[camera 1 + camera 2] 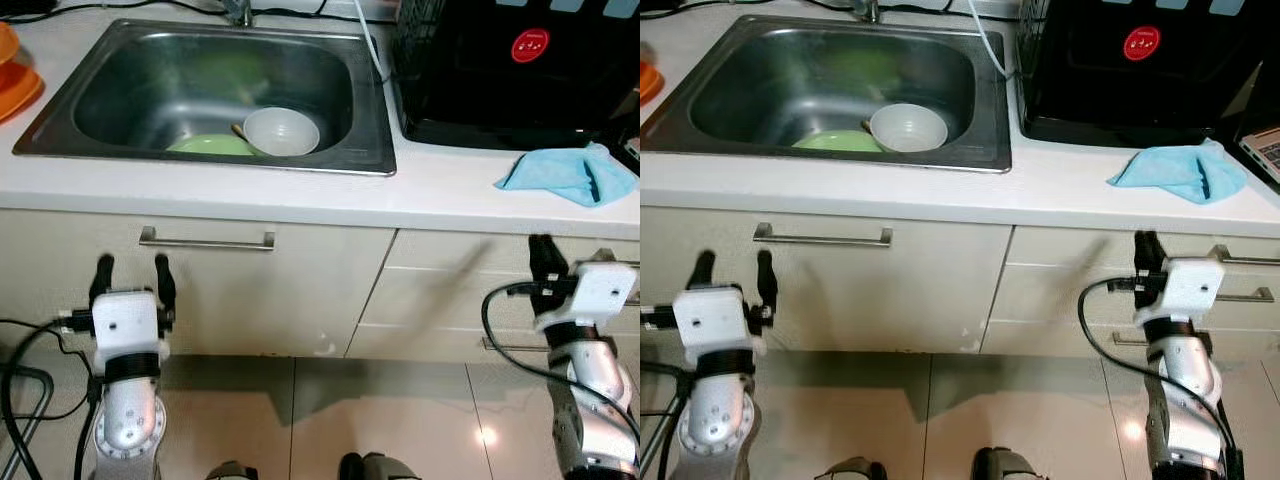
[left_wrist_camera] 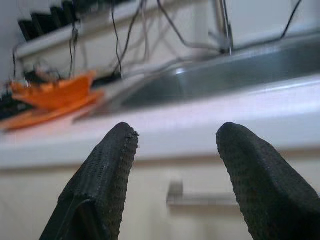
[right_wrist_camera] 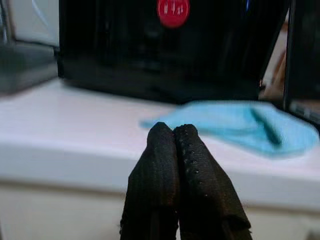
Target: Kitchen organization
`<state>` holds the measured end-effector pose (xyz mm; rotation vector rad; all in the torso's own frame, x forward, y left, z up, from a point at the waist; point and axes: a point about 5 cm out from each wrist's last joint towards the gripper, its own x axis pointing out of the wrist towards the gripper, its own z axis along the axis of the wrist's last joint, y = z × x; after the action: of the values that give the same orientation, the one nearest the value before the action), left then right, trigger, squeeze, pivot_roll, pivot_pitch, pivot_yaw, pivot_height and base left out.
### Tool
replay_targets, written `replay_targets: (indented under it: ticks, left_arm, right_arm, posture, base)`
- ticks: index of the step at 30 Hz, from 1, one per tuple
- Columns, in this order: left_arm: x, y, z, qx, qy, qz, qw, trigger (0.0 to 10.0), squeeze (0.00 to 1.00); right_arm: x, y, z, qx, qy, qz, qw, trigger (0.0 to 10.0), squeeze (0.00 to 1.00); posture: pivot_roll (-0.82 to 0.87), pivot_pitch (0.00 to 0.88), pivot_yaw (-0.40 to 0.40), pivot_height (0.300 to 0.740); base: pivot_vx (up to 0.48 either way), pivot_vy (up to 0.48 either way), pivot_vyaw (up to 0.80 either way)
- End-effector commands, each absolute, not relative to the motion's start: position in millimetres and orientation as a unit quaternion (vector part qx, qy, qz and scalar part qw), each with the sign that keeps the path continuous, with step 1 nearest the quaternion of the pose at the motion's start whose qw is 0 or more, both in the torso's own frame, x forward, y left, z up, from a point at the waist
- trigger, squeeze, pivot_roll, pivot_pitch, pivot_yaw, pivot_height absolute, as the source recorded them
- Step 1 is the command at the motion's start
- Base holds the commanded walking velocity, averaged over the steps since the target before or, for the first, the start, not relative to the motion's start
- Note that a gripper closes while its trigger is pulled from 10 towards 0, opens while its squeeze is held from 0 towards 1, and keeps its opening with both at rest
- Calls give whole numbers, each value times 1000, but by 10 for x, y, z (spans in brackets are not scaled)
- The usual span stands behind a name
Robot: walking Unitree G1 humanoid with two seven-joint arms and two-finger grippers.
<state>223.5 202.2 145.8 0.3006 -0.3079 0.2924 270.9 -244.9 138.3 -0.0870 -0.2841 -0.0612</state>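
Note:
A steel sink [image 1: 120,135] is set into the white counter [image 1: 300,190]; a white bowl [image 1: 281,131] and a green plate [image 1: 208,145] lie in it. A light blue cloth [image 1: 570,172] lies on the counter at the right, in front of a black appliance [image 1: 510,70]. My left gripper [image 1: 132,272] is open, held below the counter edge in front of the cabinet handle [image 1: 206,240]. My right gripper [image 1: 541,254] is shut with nothing in it, below the counter edge under the cloth [image 3: 240,127].
Orange plates [image 1: 15,75] sit on the counter left of the sink. A faucet base [image 1: 240,12] and cables run along the back. Drawer handles [image 1: 1240,260] are at the right. Tiled floor [image 1: 330,410] lies below, with my feet near the bottom.

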Motion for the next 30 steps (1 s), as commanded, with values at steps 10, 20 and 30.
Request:
replay_targets:
  ticks: [10,20,30]
  left_arm:
    - [2598,1850,1758,135,-177,108,969,10000,0]
    - [3079,1508,1836,117,-165,28,979,10000,0]
    - [3206,1431,1838,103,-164,15,981,10000,0]
  right_arm:
    - [3134,-2172,1629,15,-143,-13,990,10000,0]
    - [3550,-1624,1686,51,-113,26,992,10000,0]
    - [3648,-1402,1691,66,-113,43,990,10000,0]
  posture:
    - [-8,93,-42,732]
    - [32,43,-29,732]
    - [26,21,-21,732]
  base:
    - [0,0,0]
    - [0,0,0]
    - [0,0,0]
